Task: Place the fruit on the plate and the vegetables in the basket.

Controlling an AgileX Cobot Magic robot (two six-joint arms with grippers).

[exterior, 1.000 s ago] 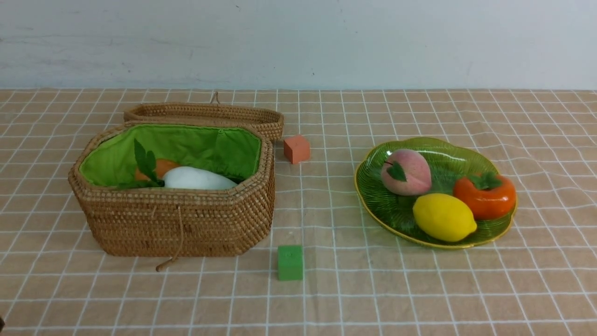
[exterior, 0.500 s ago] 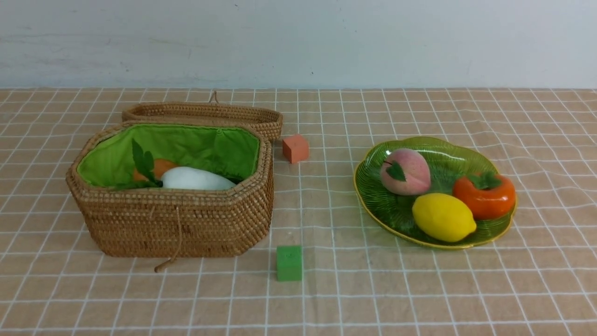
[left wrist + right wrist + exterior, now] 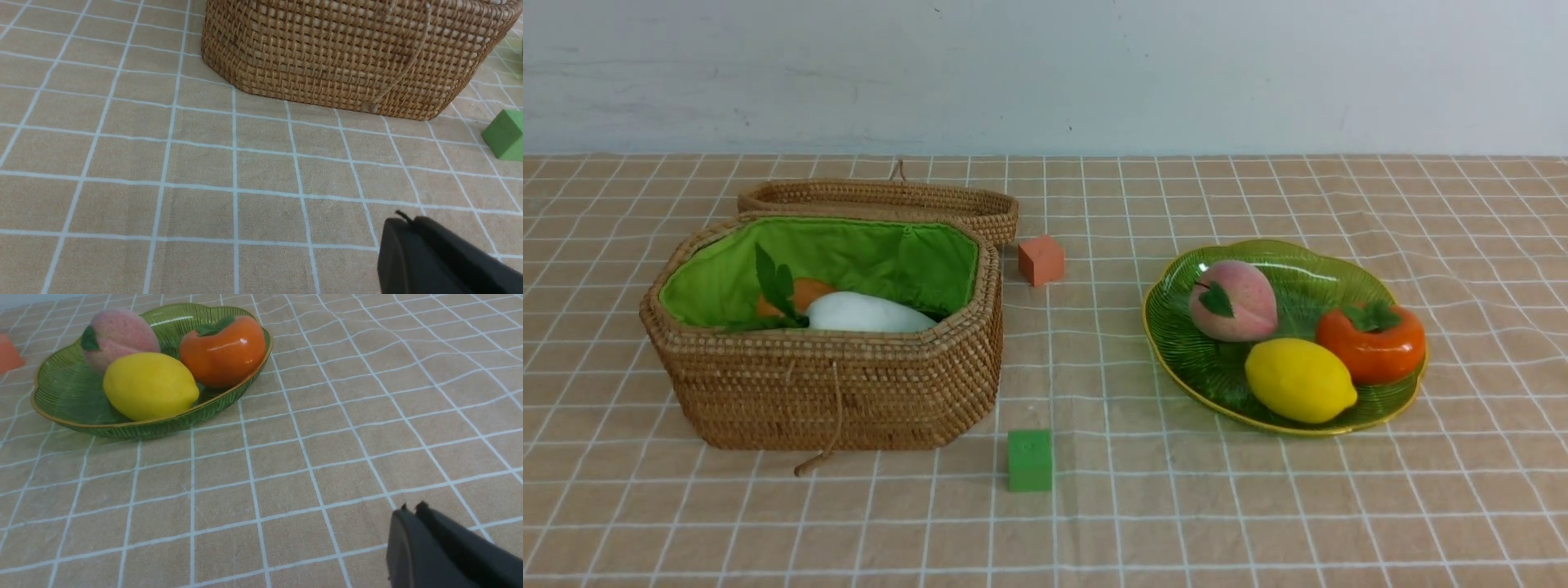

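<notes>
Front view shows you the basket point(image 3: 833, 384) on the left, with the white radish point(image 3: 870, 314) and an orange vegetable point(image 3: 805, 292) inside, its lid point(image 3: 882, 200) behind it. On the right, the plate point(image 3: 1201, 367) carries the peach point(image 3: 1232, 300), lemon point(image 3: 1300, 380) and persimmon point(image 3: 1372, 343). Left wrist view gives you the left gripper point(image 3: 404, 222) closed and empty above the cloth, well apart from the basket wall. Right wrist view: your right gripper point(image 3: 410, 509) is pressed together, empty, well apart from the plate.
</notes>
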